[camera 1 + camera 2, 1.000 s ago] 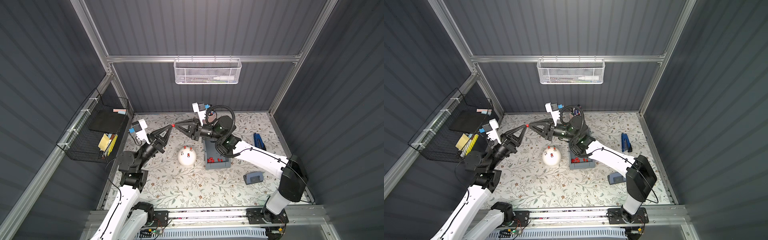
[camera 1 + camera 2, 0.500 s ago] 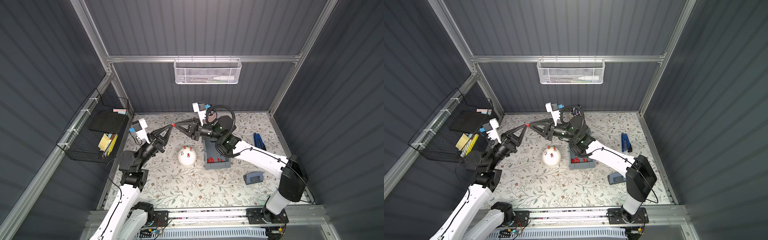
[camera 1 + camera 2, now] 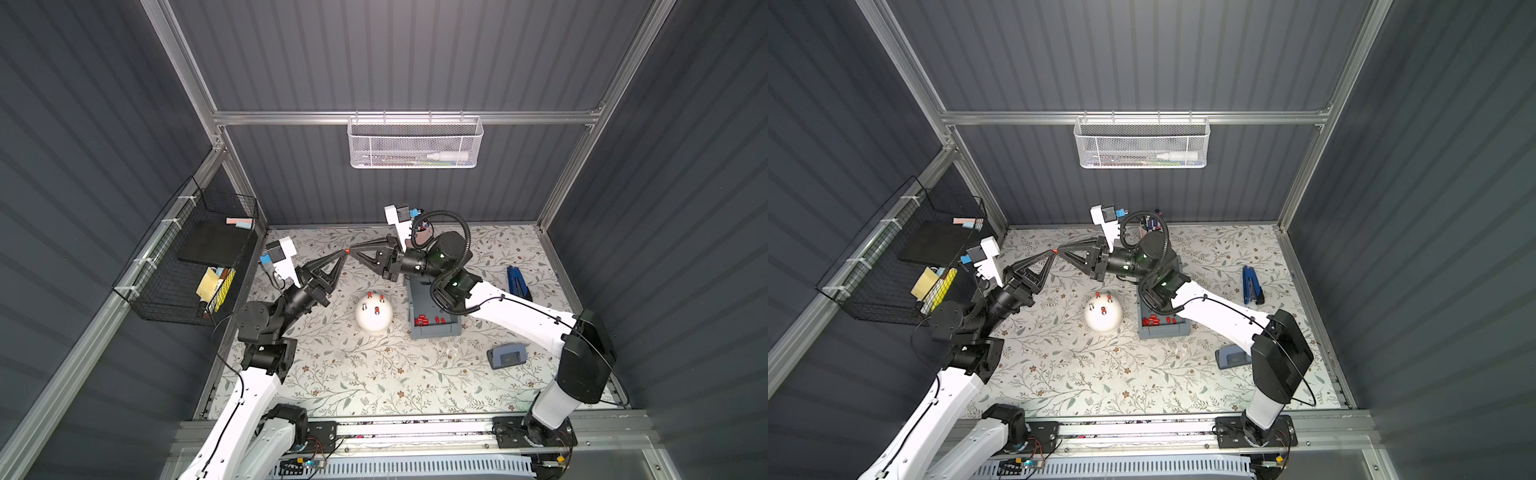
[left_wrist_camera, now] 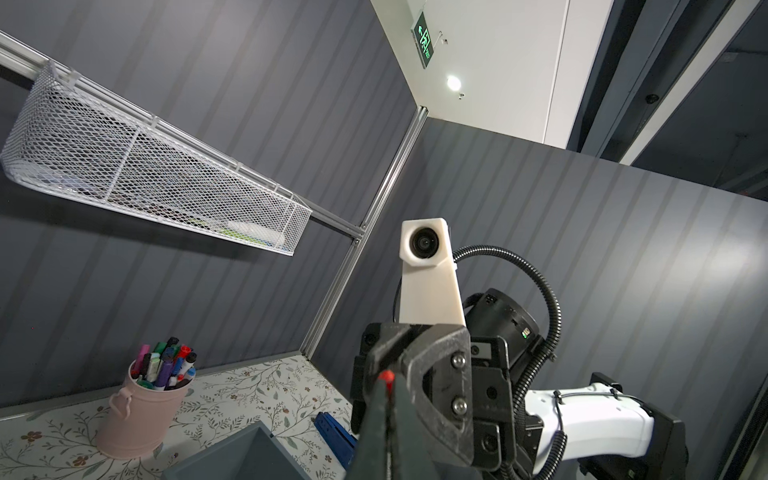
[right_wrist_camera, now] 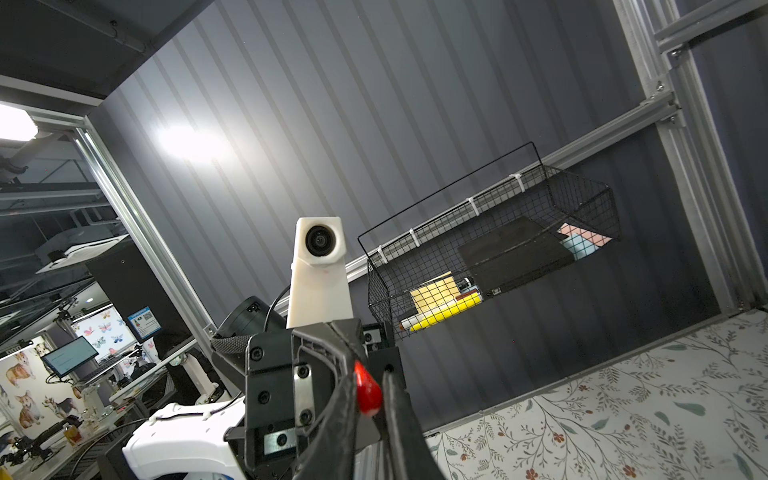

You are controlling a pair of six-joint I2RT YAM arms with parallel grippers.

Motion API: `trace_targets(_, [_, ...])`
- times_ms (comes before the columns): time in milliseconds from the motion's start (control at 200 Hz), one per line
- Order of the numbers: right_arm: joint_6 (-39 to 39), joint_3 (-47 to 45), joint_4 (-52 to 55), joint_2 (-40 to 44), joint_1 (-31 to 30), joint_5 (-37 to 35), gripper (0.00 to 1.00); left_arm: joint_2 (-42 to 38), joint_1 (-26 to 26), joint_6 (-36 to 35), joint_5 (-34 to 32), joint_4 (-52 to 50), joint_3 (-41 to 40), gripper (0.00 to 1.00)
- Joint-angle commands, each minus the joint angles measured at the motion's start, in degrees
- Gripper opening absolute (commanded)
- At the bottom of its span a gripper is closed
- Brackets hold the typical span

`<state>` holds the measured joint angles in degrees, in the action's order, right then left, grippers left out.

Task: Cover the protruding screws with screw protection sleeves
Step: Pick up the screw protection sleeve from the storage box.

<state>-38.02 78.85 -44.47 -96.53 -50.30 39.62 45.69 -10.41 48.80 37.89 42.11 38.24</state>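
High over the counter [image 3: 374, 376], the left pincer [image 3: 343, 255] clenches a red sleeve [image 3: 346, 251] tip-to-tip with the right pincer [image 3: 353, 248] — its jaws narrowly flank it, grip unclear.

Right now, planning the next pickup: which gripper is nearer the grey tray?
Right. The right gripper hangs near the grey tray; the left gripper faces it from beyond the white dome.

On my feed the sleeve [image 3: 346, 251] reads bright red, like the loose sleeves [image 3: 422, 320] in the grey tray [image 3: 434, 331]. The dome [image 3: 374, 325] is plain white, the tablecloth [image 3: 374, 374] pale with a leafy floral print, the stapler [image 3: 517, 282] blue, the walls [image 3: 415, 62] dark grey, striped.
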Motion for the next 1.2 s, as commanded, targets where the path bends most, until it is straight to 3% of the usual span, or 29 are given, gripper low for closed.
trace_targets(0, [-0.7,1.1,-2.3,-1.1,-0.2,1.3,0.13,0.0,-0.1,1.0,2.2,1.1,1.8,0.0])
trace_targets(395, [-0.2,-0.3,-2.0,0.2,0.0,0.6,0.07,-0.6,-0.2,-0.5,2.2,0.1,0.7,0.0])
trace_targets(530, [-0.7,-1.1,-2.5,0.6,0.1,0.5,0.19,-0.9,-0.2,-0.7,2.2,0.1,0.3,0.0])
trace_targets(750, [-0.8,-1.3,-3.4,0.6,0.2,0.6,0.14,-0.8,-0.2,-0.7,2.1,0.2,0.4,0.0])
trace_targets(895, [-0.7,-2.0,-3.4,1.1,0.2,0.1,0.18,-0.9,-0.2,-0.7,2.1,0.2,0.3,0.0])
trace_targets(1196, [0.0,-2.5,-3.5,2.0,0.3,-0.1,0.18,-0.7,-0.2,-0.7,2.1,0.3,0.3,0.0])
